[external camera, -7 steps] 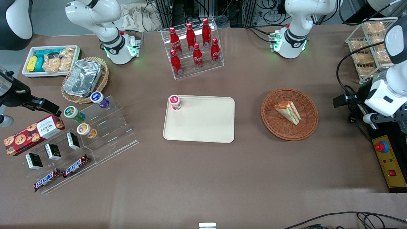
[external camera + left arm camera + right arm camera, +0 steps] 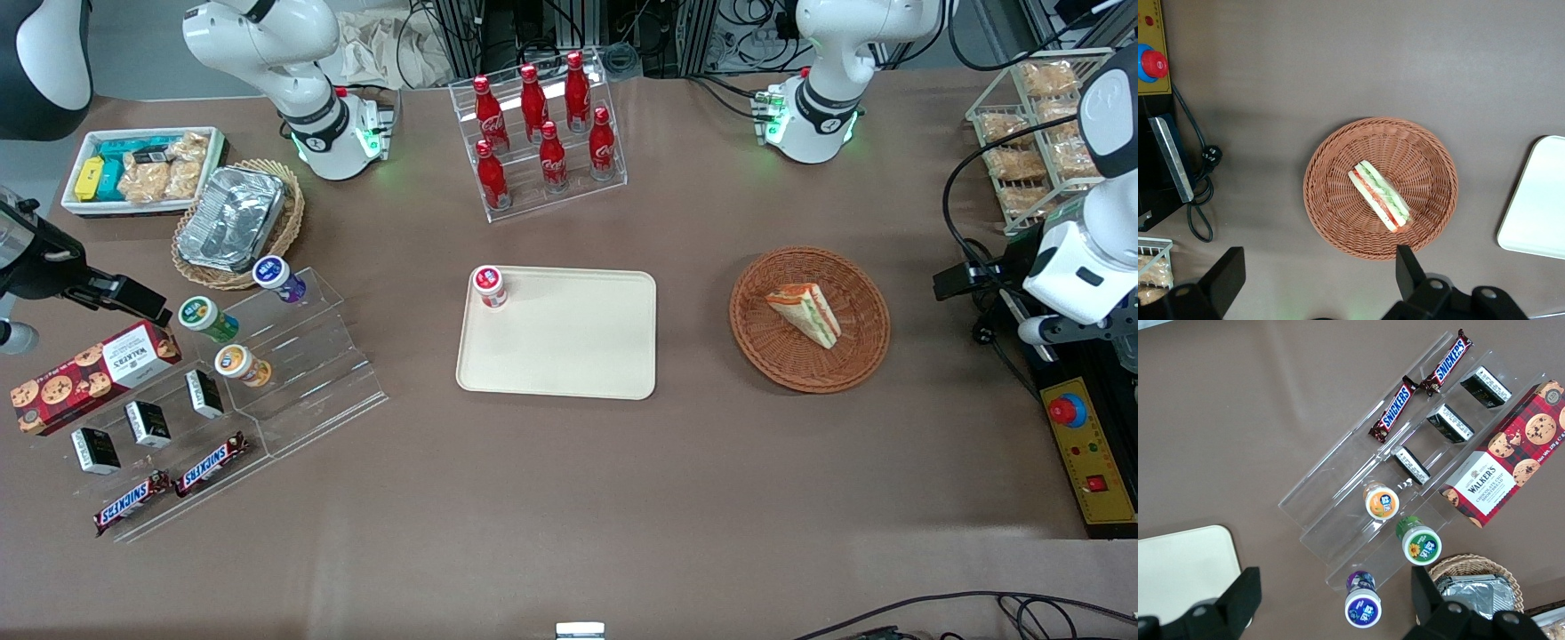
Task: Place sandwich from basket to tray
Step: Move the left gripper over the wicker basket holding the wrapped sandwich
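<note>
Front view: sandwich (image 2: 805,313) lies in basket (image 2: 861,360), untouched — approach step in hand. Tray (image 2: 569,347) well apart toward parked arm's end, bare but for small red-lidded jar (image 2: 489,286) at corner.

Left wrist view: gripper (image 2: 1318,277) hangs high above basket (image 2: 1338,207), fingers spread wide, holding nothing. Sandwich (image 2: 1379,195) on its side across basket middle. Next move, likely — descend, straddle wedge across its thin faces.
</note>
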Robot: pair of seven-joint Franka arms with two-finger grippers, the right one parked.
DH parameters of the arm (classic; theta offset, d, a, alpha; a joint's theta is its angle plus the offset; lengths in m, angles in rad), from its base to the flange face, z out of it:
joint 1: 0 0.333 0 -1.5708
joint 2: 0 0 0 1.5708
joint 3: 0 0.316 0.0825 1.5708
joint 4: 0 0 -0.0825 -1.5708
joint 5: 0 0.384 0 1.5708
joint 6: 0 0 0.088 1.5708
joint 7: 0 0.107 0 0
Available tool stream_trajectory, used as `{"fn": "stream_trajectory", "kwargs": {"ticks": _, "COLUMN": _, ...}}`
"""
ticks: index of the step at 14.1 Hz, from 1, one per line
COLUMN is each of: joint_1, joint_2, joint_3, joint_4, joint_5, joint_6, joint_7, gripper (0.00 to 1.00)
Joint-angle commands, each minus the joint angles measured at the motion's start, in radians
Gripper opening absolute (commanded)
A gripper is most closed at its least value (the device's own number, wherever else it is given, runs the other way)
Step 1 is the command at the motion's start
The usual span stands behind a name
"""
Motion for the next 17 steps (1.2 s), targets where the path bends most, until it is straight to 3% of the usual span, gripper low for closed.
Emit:
{"fn": "stream_trajectory", "kwargs": {"ticks": 1, "joint_1": -0.013, "joint_2": -0.017, "joint_3": 0.004, "joint_4": 0.006, "joint_5": -0.013, "joint_6": -0.009, "joint_7": -0.008, "gripper": 1.00}}
{"fn": "stream_trajectory", "kwargs": {"ticks": 3, "joint_1": -0.013, "joint_2": -0.048, "joint_3": 0.004, "joint_4": -0.006, "joint_5": -0.018, "joint_6": -0.018, "joint_7": -0.021, "gripper": 1.00}}
{"fn": "stream_trajectory", "kwargs": {"ticks": 9, "joint_1": -0.027, "joint_2": -0.304, "joint_3": -0.026, "joint_4": -0.469, "joint_5": -0.018, "joint_6": 0.233, "joint_7": -0.072, "gripper": 1.00}}
{"fn": "stream_trajectory", "kwargs": {"ticks": 14, "joint_1": -0.028, "joint_2": -0.284, "joint_3": -0.114, "joint_4": -0.618, "joint_5": -0.009, "joint_6": 0.422, "joint_7": -0.286, "gripper": 1.00}}
{"fn": "stream_trajectory", "kwargs": {"ticks": 17, "joint_1": -0.027, "joint_2": -0.283, "joint_3": -0.122, "joint_4": -0.728, "joint_5": 0.001, "joint_6": 0.505, "joint_7": -0.310, "gripper": 1.00}}
